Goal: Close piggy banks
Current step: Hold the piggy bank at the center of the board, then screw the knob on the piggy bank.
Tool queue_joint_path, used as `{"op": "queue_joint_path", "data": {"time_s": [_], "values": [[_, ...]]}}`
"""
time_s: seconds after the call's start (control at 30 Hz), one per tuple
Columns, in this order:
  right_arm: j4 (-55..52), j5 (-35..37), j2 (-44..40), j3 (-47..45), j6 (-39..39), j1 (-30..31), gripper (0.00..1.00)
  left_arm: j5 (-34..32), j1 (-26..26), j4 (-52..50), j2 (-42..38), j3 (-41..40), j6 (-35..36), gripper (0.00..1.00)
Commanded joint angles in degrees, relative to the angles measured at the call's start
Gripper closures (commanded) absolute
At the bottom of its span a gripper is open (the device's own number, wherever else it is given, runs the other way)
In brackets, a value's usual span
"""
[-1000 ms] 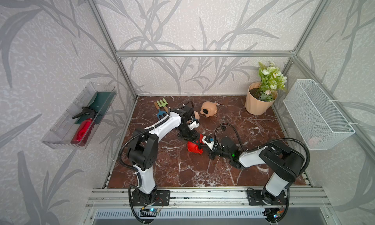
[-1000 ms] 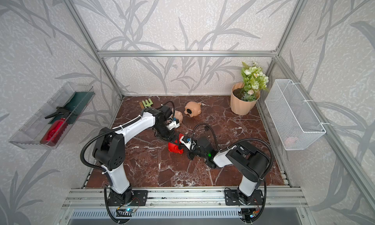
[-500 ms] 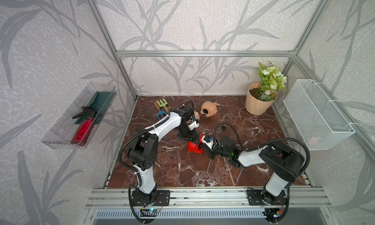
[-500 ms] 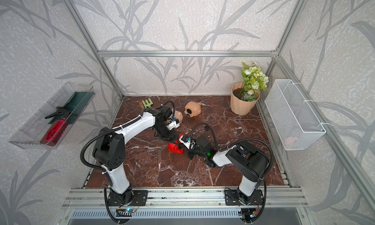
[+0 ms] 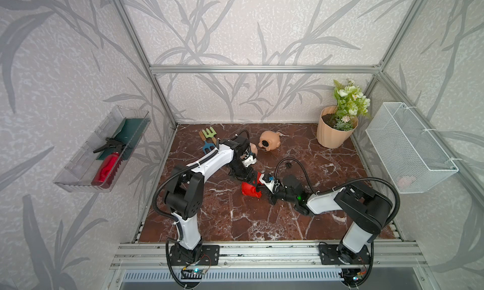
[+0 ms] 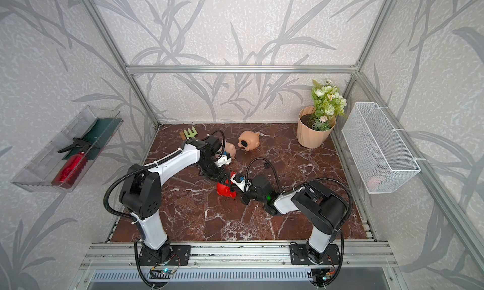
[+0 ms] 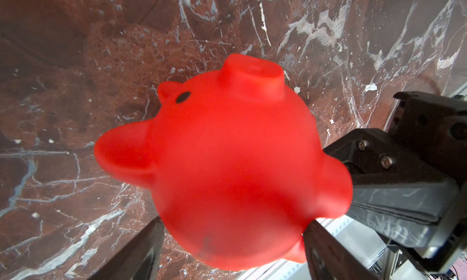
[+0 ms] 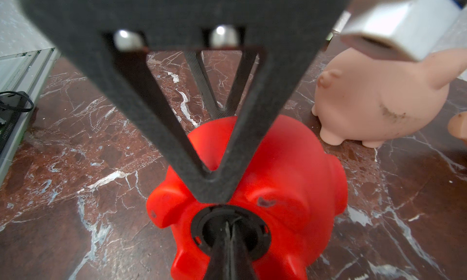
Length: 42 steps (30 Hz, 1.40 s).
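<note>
My left pincer (image 5: 252, 180) is clamped on the bright red plastic piggy bank (image 5: 248, 191), near the middle of the dark red marble-patterned floor (image 5: 235, 218). One finger (image 7: 141, 256) sits on each side of the pig's round body. In the left wrist view the pig's snout points up the picture, its flat end in view. I cannot tell whether the pig rests on the floor or hangs just above it.

My right pincer (image 8: 228, 232) has its fingers pressed together. The joined tips sit in the round black plug (image 8: 199, 228) that fills the hole in the red pig's belly. The belly faces that arm, with the feet sticking out around it. Whether the tips pinch any part of the plug I cannot tell.

Just beside the red pig, behind my left wrist, a peach-tan plastic piggy bank (image 8: 374, 104) stands upright on its feet. It is partly hidden in both top views. A second peach-tan plastic pig (image 5: 269, 142) lies on its side nearer the back wall, apart from the first, its belly hole a dark open circle. A small black piece (image 5: 289, 165) lies on the floor between that pig and my right arm, too small to identify.

A ribbed peach flower pot (image 5: 331, 136) with green and white flowers stands in the back right corner. Green and blue garden hand tools (image 5: 208, 135) lie at the back left.
</note>
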Motion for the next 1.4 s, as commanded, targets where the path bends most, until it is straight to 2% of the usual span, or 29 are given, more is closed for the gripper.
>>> {"op": "queue_joint_path", "data": {"time_s": [0.0, 0.17, 0.4, 0.67, 1.17, 1.37], "values": [[0.2, -0.4, 0.2, 1.6, 2.2, -0.3, 1.00, 0.0, -0.4, -1.6, 0.9, 0.2, 0.9, 0.16], [3.0, -2.9, 0.0, 0.8, 7.7, -0.3, 1.00, 0.6, -0.5, -1.2, 0.9, 0.0, 0.6, 0.16], [2.3, -3.0, 0.0, 1.1, 7.8, -0.3, 1.00, 1.2, -0.5, -1.1, 0.9, 0.0, 0.6, 0.16], [0.6, -3.6, 0.3, 2.3, 7.4, -0.3, 1.00, 1.8, -0.7, -1.2, 0.7, 0.2, 1.2, 0.16], [-2.5, -4.4, 0.3, 3.3, -0.2, -0.2, 1.00, 1.8, -1.0, -1.9, 0.7, 0.5, 2.0, 0.19], [-1.2, -4.9, 0.4, 3.4, 2.9, -0.2, 1.00, 2.0, -1.1, -2.1, 0.8, 0.8, 2.0, 0.19]]}}
